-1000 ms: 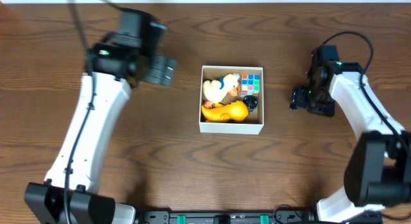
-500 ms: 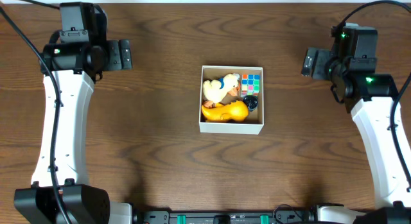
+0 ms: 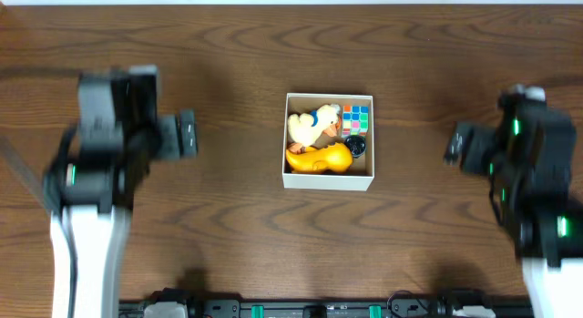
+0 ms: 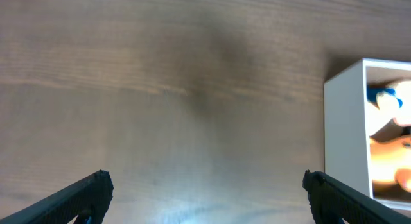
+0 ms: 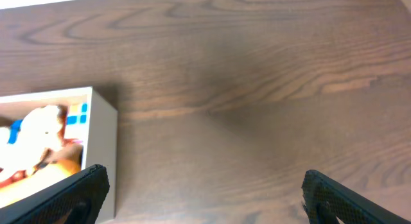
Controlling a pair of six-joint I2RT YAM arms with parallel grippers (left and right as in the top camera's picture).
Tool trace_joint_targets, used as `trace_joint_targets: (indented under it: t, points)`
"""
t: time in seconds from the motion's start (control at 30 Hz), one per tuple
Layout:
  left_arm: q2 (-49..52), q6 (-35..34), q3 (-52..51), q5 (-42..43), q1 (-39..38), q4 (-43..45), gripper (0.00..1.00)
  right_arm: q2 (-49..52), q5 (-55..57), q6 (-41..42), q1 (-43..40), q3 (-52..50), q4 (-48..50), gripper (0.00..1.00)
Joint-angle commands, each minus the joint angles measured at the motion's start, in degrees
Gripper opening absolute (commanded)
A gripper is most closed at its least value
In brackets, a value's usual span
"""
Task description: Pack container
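Observation:
The container (image 3: 284, 145) is a small white-walled box in the middle of the table. It holds a white and blue plush toy (image 3: 311, 125), an orange toy (image 3: 321, 158), a colourful cube (image 3: 357, 118) and a small dark thing (image 3: 356, 148). My left gripper (image 3: 187, 136) is open and empty, well to the left of the container. My right gripper (image 3: 460, 145) is open and empty, well to the right of it. The left wrist view shows the container's wall (image 4: 343, 134) at its right edge above the right jaw. The right wrist view shows the container (image 5: 103, 140) at its left, by the open jaws (image 5: 205, 192).
Brown wooden table (image 3: 228, 227) all around the container. Both arms are blurred in the overhead view. A dark rail (image 3: 291, 309) runs along the front edge.
Both arms have swung outward, away from the container, the grippers staying open and empty. The container and its contents have not moved.

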Motion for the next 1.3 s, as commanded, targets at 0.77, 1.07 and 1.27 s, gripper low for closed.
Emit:
trace_joint_targets:
  t: [0.77, 1.07, 1.27]
  points:
    - [-39.15, -7.85, -25.75, -7.1, -0.11, 3.72, 0.98, -21.0, 7.39, 20.9, 6.4, -23.61, -2.03, 0.99]
    - [-39.15, -7.85, -25.75, -7.1, -0.11, 3.72, 0.98, -21.0, 7.41, 20.79, 6.4, -23.61, -2.75, 0.99]
    - [-39.15, -7.85, -25.75, -7.08, -0.11, 3.72, 0.98, -21.57, 6.12, 9.57, 5.95, -23.85, -1.62, 0.99]
